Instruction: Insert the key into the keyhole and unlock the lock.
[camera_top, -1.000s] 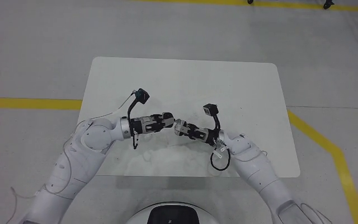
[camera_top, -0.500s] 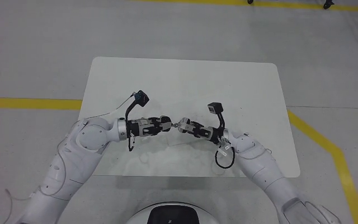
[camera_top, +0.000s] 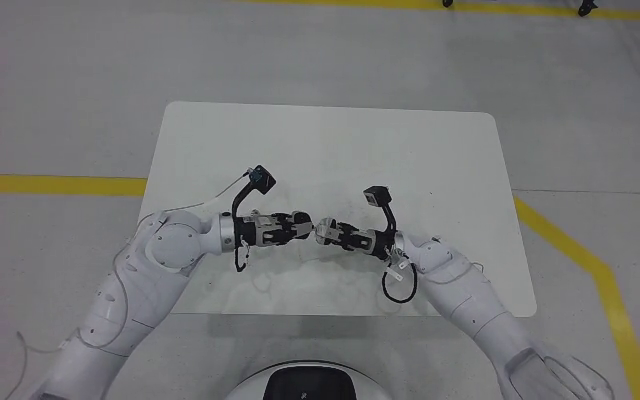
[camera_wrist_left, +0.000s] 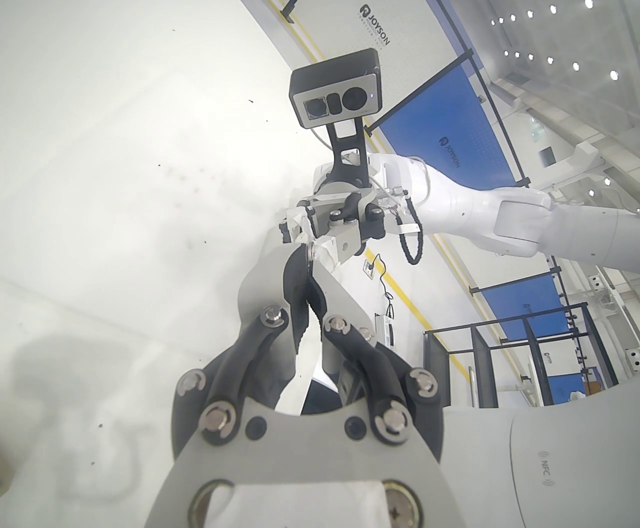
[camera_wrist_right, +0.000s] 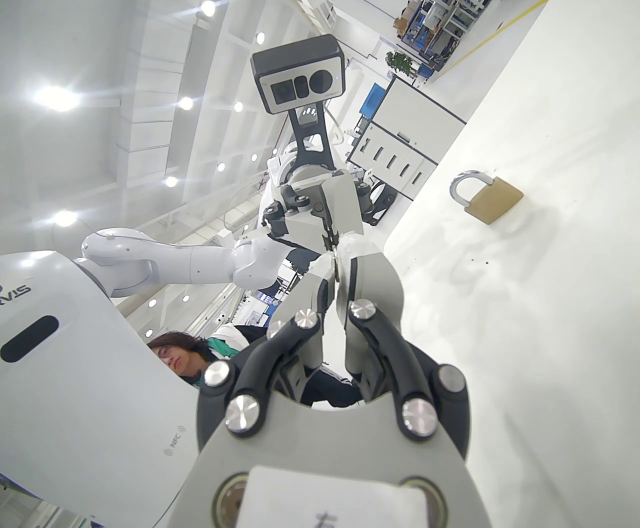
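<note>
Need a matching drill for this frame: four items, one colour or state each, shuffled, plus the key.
Items:
1. padlock body
2. shackle
3. table
4. right gripper

Colour or state:
A. white
B. shut, tip to tip with the left gripper
C. silver
D. brass-coloured

Pairs: 1-D, 2-C, 3-A, 4-B

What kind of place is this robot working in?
Probably a factory hall or robot test workshop: yellow lines mark the grey floor, rows of spotlights sit in a high ceiling, and blue partition panels stand beyond the white table.
</note>
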